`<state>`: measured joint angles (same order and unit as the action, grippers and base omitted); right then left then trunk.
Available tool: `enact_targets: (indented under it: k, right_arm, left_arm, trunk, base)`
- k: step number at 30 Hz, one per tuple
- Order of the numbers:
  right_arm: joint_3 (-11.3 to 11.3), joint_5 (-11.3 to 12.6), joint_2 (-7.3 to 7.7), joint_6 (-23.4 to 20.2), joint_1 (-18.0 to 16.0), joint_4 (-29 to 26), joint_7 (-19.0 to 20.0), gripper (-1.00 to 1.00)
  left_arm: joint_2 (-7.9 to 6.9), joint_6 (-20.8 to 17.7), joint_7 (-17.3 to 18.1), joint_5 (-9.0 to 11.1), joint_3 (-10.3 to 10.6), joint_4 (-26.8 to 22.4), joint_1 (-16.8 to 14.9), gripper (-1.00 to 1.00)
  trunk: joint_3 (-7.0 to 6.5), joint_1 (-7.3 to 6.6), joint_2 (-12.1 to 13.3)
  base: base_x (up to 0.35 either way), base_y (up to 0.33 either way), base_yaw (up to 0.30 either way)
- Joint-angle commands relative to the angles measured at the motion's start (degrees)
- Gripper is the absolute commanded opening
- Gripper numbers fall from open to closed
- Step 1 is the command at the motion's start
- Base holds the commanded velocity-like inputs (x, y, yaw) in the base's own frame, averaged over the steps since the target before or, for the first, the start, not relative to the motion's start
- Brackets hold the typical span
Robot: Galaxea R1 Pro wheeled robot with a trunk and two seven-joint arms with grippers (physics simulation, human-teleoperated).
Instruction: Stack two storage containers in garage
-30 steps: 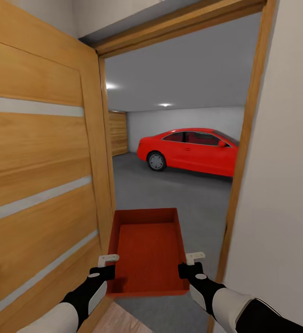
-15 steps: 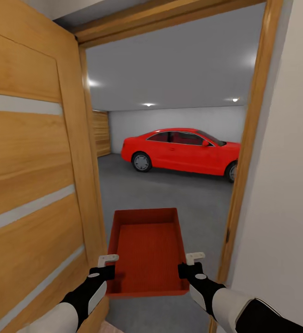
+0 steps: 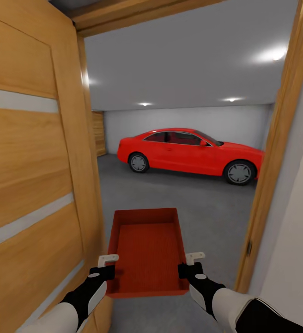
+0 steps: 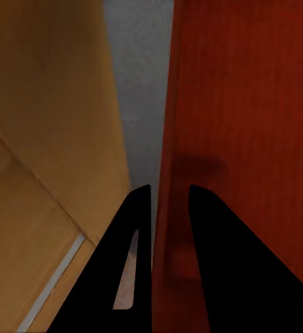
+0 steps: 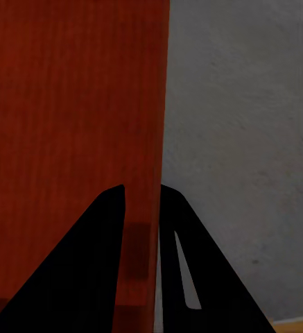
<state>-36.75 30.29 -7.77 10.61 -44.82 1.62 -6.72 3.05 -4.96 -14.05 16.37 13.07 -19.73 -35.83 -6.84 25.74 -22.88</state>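
A: Carry step, at the wooden door frame. Judged best to keep the orange-red rectangular thin-walled storage container level and centred, clear of the open wooden door.

B: Noted. Left gripper and right gripper had fingers clamped on its side walls; it was empty, ribbed floor, held over grey garage concrete

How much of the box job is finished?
Not much yet. One storage container is held by both sides, the left gripper and right gripper each clamped on a wall, at the wooden door leading to the garage floor by the red car. Left: set it down, then stack the second one.
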Motion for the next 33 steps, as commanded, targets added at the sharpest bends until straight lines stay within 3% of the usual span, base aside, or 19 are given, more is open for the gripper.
enact_targets:
  k: [1, 14, 24, 33]
  right_arm:
    - [1.9, -0.1, -0.04, 0.1, 0.0, 0.1, 3.2, -1.0]
    - [1.9, -0.1, -0.05, 0.1, 0.0, 0.1, 3.2, -1.0]
    - [1.9, -0.1, -0.05, 0.1, 0.0, 0.1, 3.2, -1.0]
    - [1.9, -0.1, -0.05, 0.1, 0.0, 0.1, 3.2, -1.0]
  left_arm:
    - [-0.24, 1.4, -3.4, -0.9, -2.3, -0.3, 0.0, -1.0]
    - [-0.22, 1.4, -3.4, -0.9, -2.2, -0.3, 0.0, -1.0]
    - [-0.2, 1.4, -3.4, -0.9, -2.2, -0.3, 0.0, -1.0]
    - [-0.24, 1.4, -3.4, -0.9, -2.2, -0.3, 0.0, -1.0]
  trunk:
    - [0.03, 0.05, 0.0]
    - [0.03, 0.05, 0.0]
    - [0.03, 0.05, 0.0]
    - [0.03, 0.05, 0.0]
  base:
    - [0.25, 0.205, -0.262]
    - [0.243, 0.193, -0.279]
    - [0.112, 0.038, -0.276]
    - [0.004, 0.001, -0.044]
